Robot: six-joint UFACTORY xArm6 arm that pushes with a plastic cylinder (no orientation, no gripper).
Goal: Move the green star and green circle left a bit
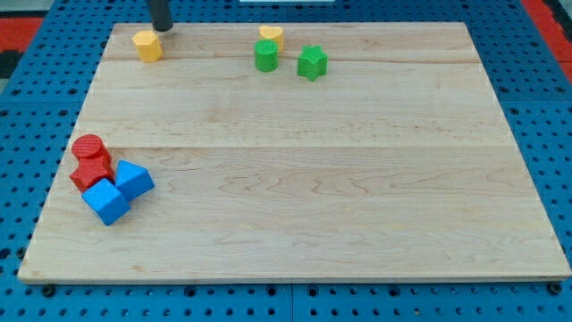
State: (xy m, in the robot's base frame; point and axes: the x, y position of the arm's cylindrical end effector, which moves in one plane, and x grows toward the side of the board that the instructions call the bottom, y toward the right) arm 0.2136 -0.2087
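Green star (312, 62) and green circle (265, 55) sitting near the tabletop (295, 179) top edge, slightly apart.

A yellow block (272, 37) is touching the circle from behind. My tip (162, 28) is standing well left, just beside the yellow hexagon (147, 45). This tool is holding nothing, being a plain rod. Red (90, 162) and blue (117, 191) blocks are clustering at lower left.

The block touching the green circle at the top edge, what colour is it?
Yellow, just behind the green circle, seen in the camera view, the only one.

Bright even overhead light; soft short shadows under blocks; sharp focus, no glare.
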